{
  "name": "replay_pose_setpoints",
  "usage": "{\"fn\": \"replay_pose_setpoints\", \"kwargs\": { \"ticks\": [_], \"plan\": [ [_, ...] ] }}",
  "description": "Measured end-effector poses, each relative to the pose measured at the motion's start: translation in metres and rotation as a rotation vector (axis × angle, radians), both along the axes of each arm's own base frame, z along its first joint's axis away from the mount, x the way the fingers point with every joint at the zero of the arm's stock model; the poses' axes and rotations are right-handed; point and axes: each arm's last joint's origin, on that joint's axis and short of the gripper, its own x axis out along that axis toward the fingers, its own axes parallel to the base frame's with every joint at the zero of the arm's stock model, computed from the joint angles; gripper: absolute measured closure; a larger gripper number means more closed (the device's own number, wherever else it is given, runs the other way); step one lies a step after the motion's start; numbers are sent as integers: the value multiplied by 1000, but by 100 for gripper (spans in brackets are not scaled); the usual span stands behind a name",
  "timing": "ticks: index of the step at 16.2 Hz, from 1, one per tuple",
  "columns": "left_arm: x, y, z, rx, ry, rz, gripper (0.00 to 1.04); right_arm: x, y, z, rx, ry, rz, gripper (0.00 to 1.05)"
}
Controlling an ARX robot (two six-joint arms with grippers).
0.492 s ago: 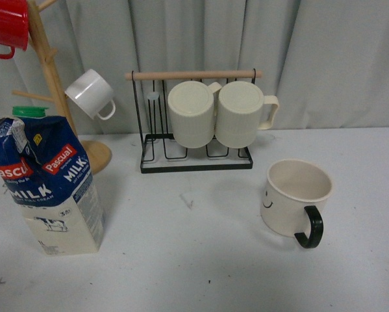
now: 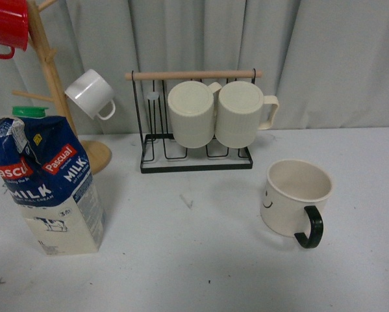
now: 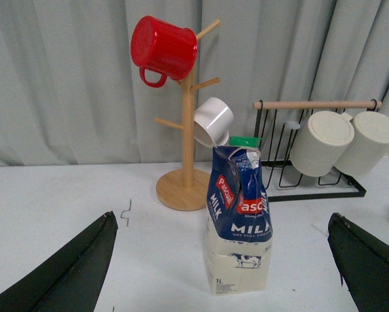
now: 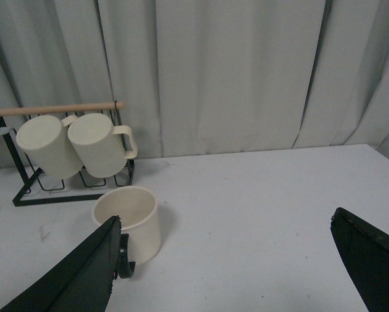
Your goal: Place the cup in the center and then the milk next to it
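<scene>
In the front view, the cup [image 2: 291,198] stands upright on the right of the tabletop [image 2: 194,260], its black handle toward the camera. The milk [image 2: 48,188] stands well apart at the left, near the wooden mug tree [image 2: 49,71]. Two ribbed mugs [image 2: 191,114] hang on the wire rack [image 2: 194,168] behind.

In the left wrist view, the left tool [image 3: 221,218] is spread wide and holds nothing. The milk stands upright ahead, between its fingers.

In the right wrist view, the right tool [image 4: 225,218] is likewise spread and empty. The cup sits near one finger, which hides part of its handle.

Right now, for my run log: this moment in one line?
task: unstarted | cup: upright, right of centre | milk: upright, far left | left gripper: open | right gripper: open
</scene>
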Motion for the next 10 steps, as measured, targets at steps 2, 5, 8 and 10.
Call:
{"fn": "replay_pose_setpoints", "kwargs": {
  "ticks": [2, 5, 8, 10],
  "plan": [
    [0, 0, 0, 0, 0, 0, 7, 0, 0, 0, 0, 0, 0, 6],
    [0, 0, 0, 0, 0, 0, 7, 0, 0, 0, 0, 0, 0, 6],
    [0, 0, 0, 0, -1, -4, 7, 12, -8, 3, 13, 132, 191, 7],
    [0, 0, 0, 0, 0, 0, 7, 52, -13, 28, 24, 77, 305, 7]
  ]
}}
